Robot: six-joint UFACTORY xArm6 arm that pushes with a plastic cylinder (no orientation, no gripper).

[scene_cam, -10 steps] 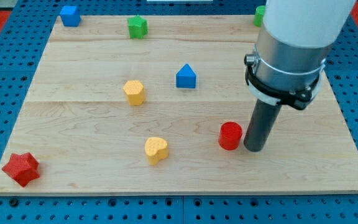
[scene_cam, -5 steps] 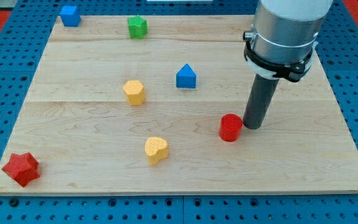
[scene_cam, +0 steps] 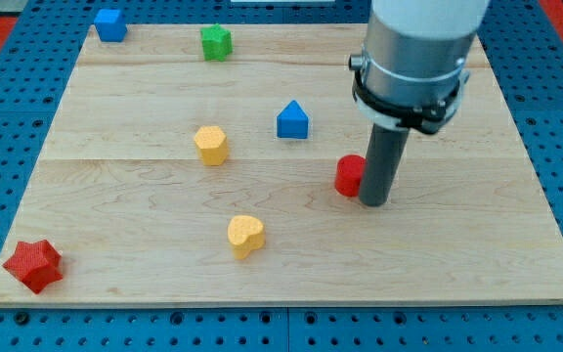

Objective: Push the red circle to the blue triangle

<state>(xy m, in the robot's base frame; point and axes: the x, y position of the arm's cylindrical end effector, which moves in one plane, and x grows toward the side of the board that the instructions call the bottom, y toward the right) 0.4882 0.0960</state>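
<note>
The red circle (scene_cam: 348,175) stands right of the board's middle, partly hidden by the rod. My tip (scene_cam: 375,201) rests on the board touching the red circle's right side, slightly below it. The blue triangle (scene_cam: 292,119) lies up and to the left of the red circle, about a block's width of bare wood between them.
A yellow block (scene_cam: 211,145) lies left of the blue triangle and a yellow heart (scene_cam: 245,236) near the bottom middle. A red star (scene_cam: 33,265) is at the bottom left corner. A blue block (scene_cam: 109,23) and a green block (scene_cam: 216,42) sit along the top edge.
My tip has moved up and to the left, pushing the red circle up and left toward the blue triangle. The other blocks have not moved.
</note>
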